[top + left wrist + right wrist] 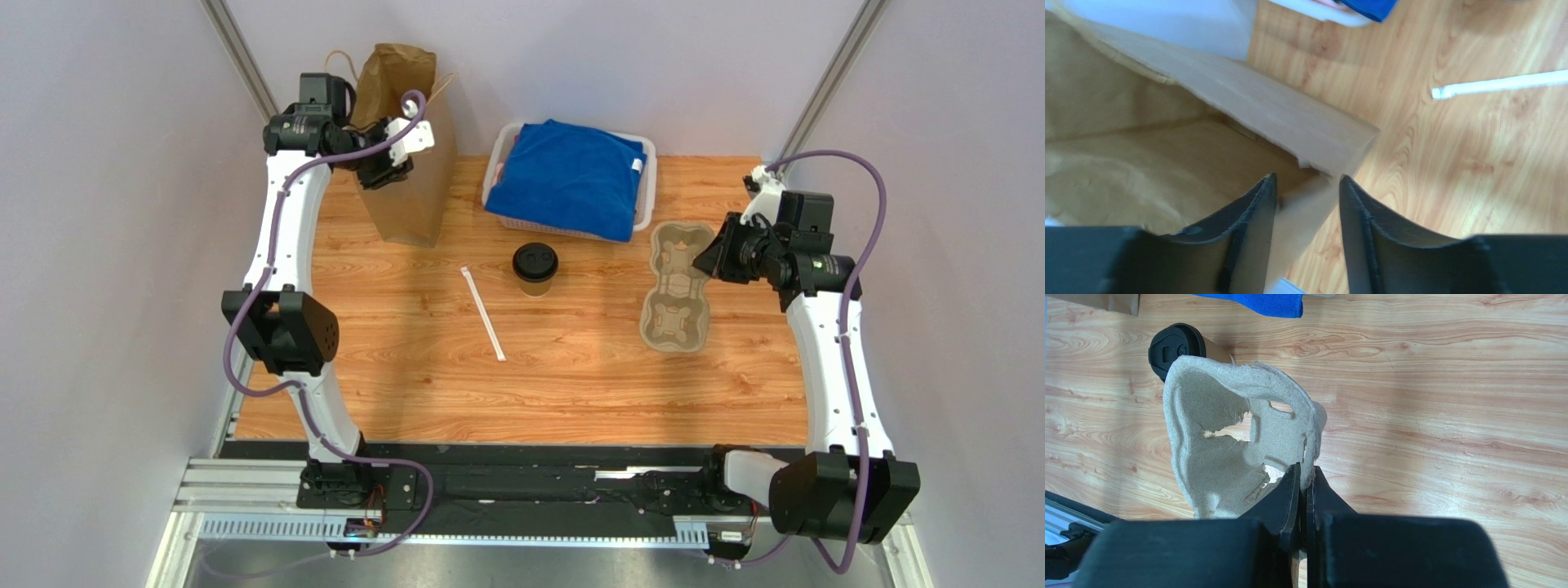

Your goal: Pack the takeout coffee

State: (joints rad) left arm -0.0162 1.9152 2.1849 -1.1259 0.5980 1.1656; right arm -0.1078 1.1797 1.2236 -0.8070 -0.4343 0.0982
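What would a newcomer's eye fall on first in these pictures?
The bright blue cloth in the white basket, far centre, stands out. The black-lidded coffee cup stands mid-table. Far left, the left end effector straddles the paper bag rim; the right end effector pinches the pulp carrier at right.

Left pincer (1308,179) stands parted; right pincer (1304,471) is pinched closed.

Your takeout coffee (536,266) stands upright mid-frame on the surface (577,368), between the white straw (483,314) and the grey cup carrier (678,288).
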